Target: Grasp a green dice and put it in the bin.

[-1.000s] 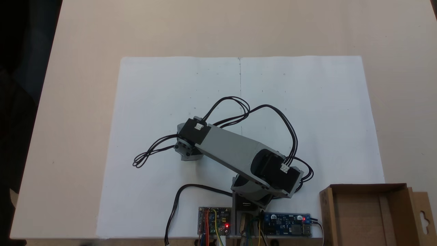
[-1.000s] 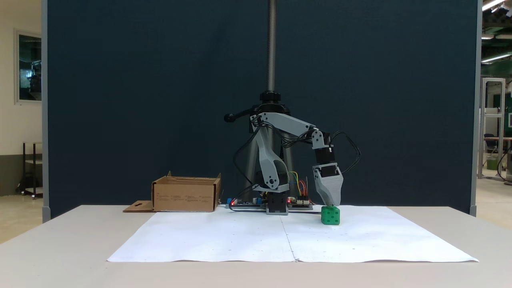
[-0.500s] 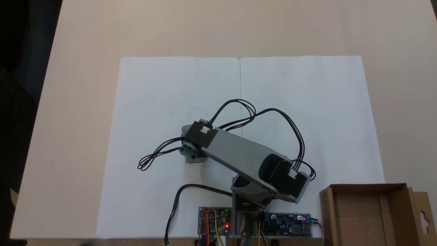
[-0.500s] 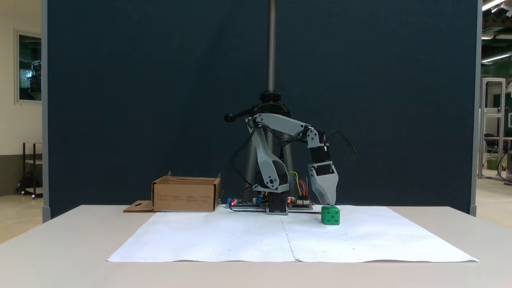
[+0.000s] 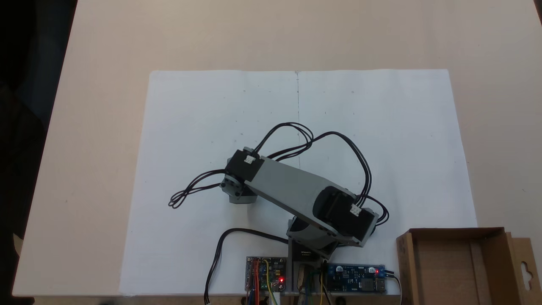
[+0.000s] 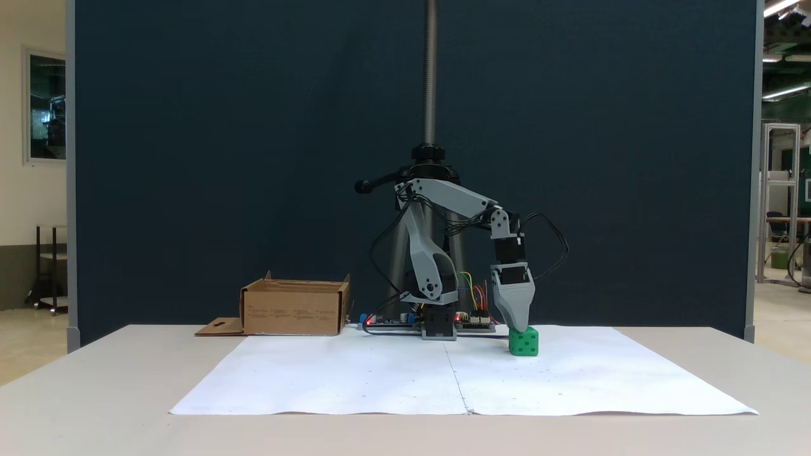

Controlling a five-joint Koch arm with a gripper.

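Observation:
The green dice (image 6: 523,341) sits on the white paper, right of the arm's base in a fixed view from the front. My gripper (image 6: 519,325) points straight down and its grey tip meets the dice's top left edge. The jaws line up one behind the other, so their gap is hidden. Seen from above, the wrist (image 5: 238,186) covers the dice. The bin (image 6: 294,308), an open brown cardboard box, stands left of the base there and at the lower right corner (image 5: 405,267) from above, with its keyhole flap (image 5: 525,267) spread flat.
White paper (image 5: 360,110) covers the table's middle. Two circuit boards (image 5: 266,277) with red lights flank the arm's base at the near edge. Black cable loops (image 5: 182,197) trail left of the wrist. A tripod pole (image 6: 431,95) rises behind the arm.
The gripper drew back a little toward the base and then sank, its tip now at the dice's top edge. The dice and the bin have not moved.

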